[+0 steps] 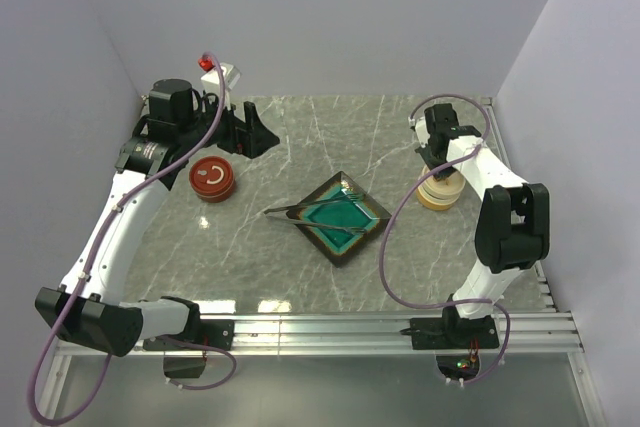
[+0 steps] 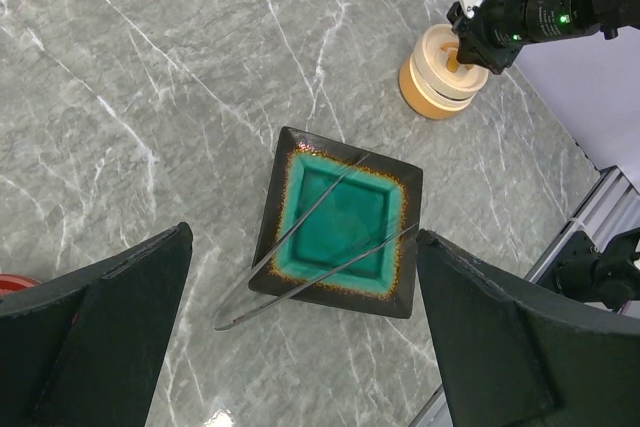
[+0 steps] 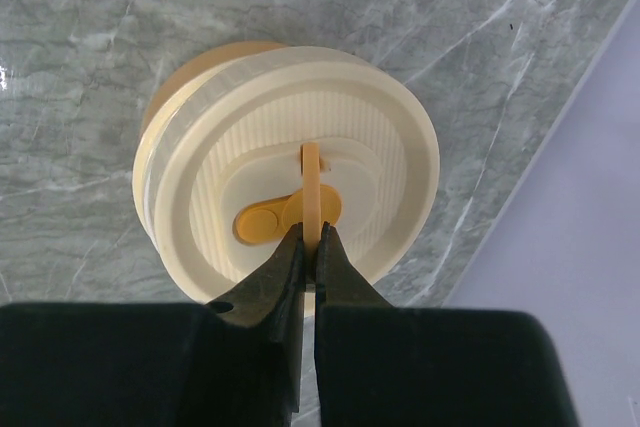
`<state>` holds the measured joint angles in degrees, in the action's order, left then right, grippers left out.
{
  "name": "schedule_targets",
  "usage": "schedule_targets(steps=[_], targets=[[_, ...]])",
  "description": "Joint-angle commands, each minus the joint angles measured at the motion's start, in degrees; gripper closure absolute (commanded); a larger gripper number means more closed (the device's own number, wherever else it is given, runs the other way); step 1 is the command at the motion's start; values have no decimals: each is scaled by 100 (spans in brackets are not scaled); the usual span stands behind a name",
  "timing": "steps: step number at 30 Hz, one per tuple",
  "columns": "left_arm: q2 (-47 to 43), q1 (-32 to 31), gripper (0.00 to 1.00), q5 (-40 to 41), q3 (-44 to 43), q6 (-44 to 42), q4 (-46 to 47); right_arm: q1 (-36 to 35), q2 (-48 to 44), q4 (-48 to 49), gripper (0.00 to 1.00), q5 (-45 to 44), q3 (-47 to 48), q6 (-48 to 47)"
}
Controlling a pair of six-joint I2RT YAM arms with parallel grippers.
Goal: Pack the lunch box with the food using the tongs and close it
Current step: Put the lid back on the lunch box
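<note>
The grey metal tongs point(image 1: 285, 212) point(image 2: 330, 268) lie across a square teal dish point(image 1: 345, 217) point(image 2: 340, 217) in the middle of the table, joined end pointing left off the dish. A round cream lunch box point(image 1: 440, 194) point(image 2: 438, 77) point(image 3: 285, 187) stands at the right with its lid on. My right gripper point(image 1: 437, 162) point(image 3: 310, 237) is shut on the lid's thin yellow handle point(image 3: 311, 182). High over the back left, my left gripper point(image 1: 245, 137) point(image 2: 302, 237) stands open and holds nothing. No food shows in any view.
A red round container point(image 1: 212, 179) with a white ring on its lid sits at the left, just below the left gripper. A metal rail point(image 1: 350, 327) runs along the near edge. Walls close in the back and both sides.
</note>
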<state>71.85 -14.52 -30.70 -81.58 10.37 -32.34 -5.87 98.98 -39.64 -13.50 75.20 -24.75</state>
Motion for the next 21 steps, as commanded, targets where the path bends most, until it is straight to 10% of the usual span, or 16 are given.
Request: schedule_targets(steps=[1,21], targets=[[-75,20,1,-24,19,62,219,-11,-37,-35,100,5,21,-4],[-119,20,1,11,72,35,228,-20,95,-132,100,251,188,234]])
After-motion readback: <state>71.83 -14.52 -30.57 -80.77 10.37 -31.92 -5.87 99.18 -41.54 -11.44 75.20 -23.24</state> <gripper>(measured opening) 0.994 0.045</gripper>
